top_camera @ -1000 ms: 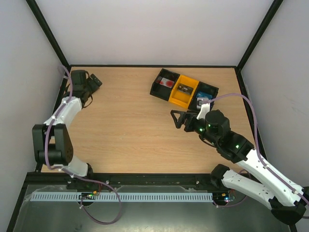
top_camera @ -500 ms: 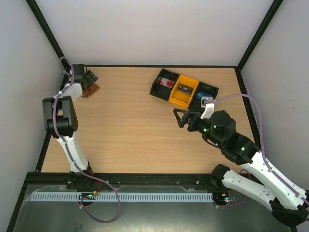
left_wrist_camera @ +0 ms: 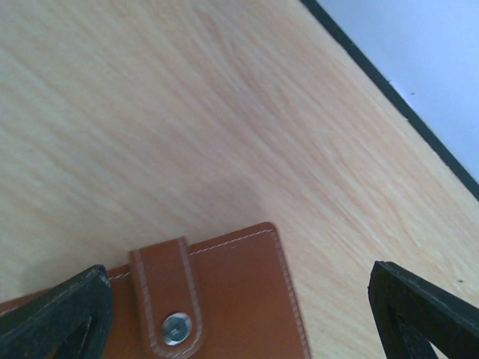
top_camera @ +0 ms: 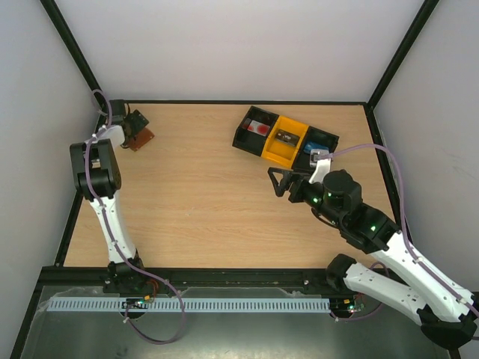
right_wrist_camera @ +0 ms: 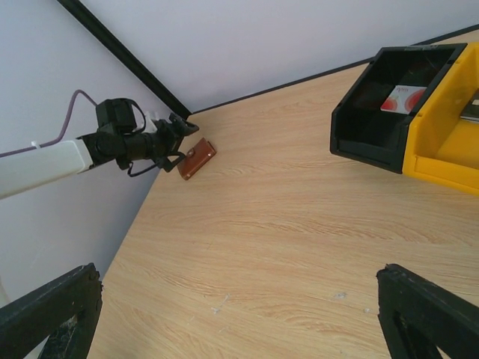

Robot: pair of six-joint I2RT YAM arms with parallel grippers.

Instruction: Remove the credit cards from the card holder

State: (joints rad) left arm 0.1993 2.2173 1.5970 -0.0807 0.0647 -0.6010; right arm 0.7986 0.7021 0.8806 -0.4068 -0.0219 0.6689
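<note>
The table (top_camera: 209, 194) was seen with the tray (top_camera: 284, 138) at upper right of the top view. The right gripper (top_camera: 278, 183) was held spread just below the tray, and the left gripper (left_wrist_camera: 236, 273) was held spread over the closed holder (top_camera: 141, 139), which lay flat at upper left.

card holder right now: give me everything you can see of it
The card holder is a brown, leather-looking wallet with pale stitching along its edges and a strap tab carrying a round metal snap. It is closed, so its inside is hidden, and it lies flat on the wooden table in the far left corner. The left gripper hangs over it with jaws open; whether the fingers touch it cannot be told.
</note>
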